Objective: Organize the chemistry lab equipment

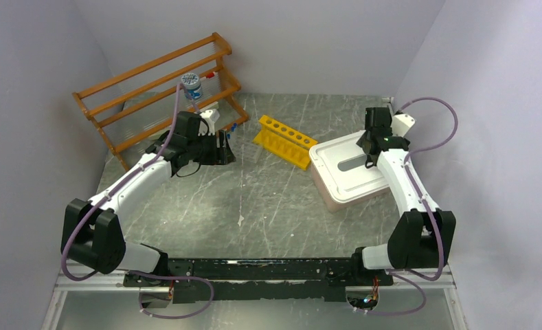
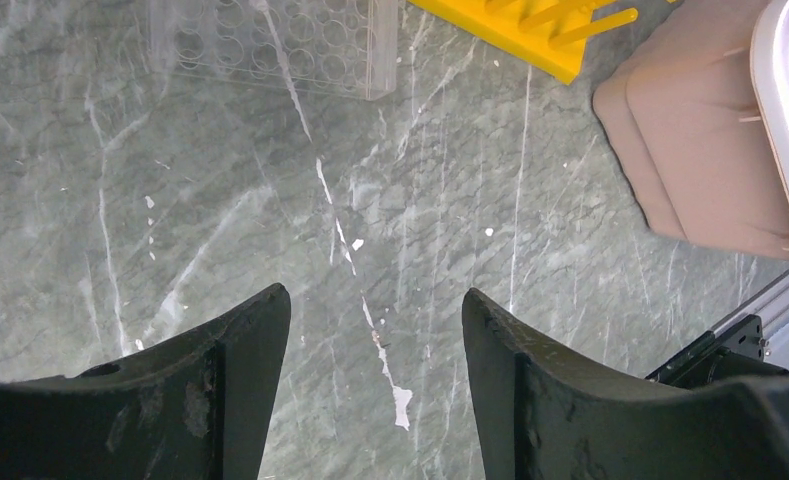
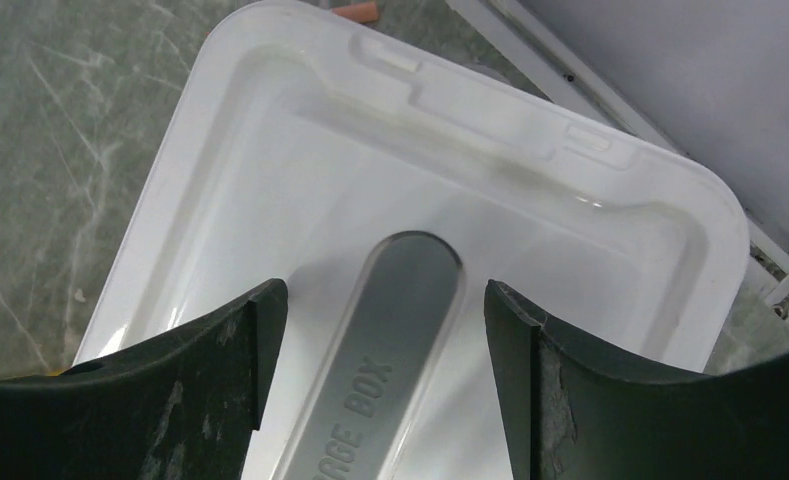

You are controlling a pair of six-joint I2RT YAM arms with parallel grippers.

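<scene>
Storage box: the storage box (image 1: 350, 173) sits at the right centre of the top view, with its white lid (image 3: 270, 230) on and a grey handle strip (image 3: 390, 340) along the middle of the lid. The lid being shut, I cannot tell if anything is inside.

Right gripper: the right gripper (image 3: 385, 330) hangs directly above the lid, its fingers wide apart with the handle strip between them and nothing held. I judge this pose suits taking the handle, but it suits a release just as well.

Left gripper: the left gripper (image 2: 375, 340) is in the left centre of the top view, partly open over the bare table (image 2: 220, 220), empty.

Yellow rack: the yellow rack (image 1: 285, 141) for tubes lies on the table in the upper centre, just beside the box corner, with its holes showing and no tubes that I can see.

Clear plate: a transparent well plate (image 2: 280, 40) appears at the top left of the left wrist view, flat on the table.

Wooden shelf: the wooden shelf (image 1: 161, 89) stands at the upper left against the wall; a small bottle (image 1: 192, 85) with a patterned cap stands on it.

Small item: something orange (image 3: 355, 12) lies behind the box, at the top edge of the right wrist view; it is too cut off to name.

Progress: the rack and plate are loose on the table, so the organizing seems not complete.
</scene>
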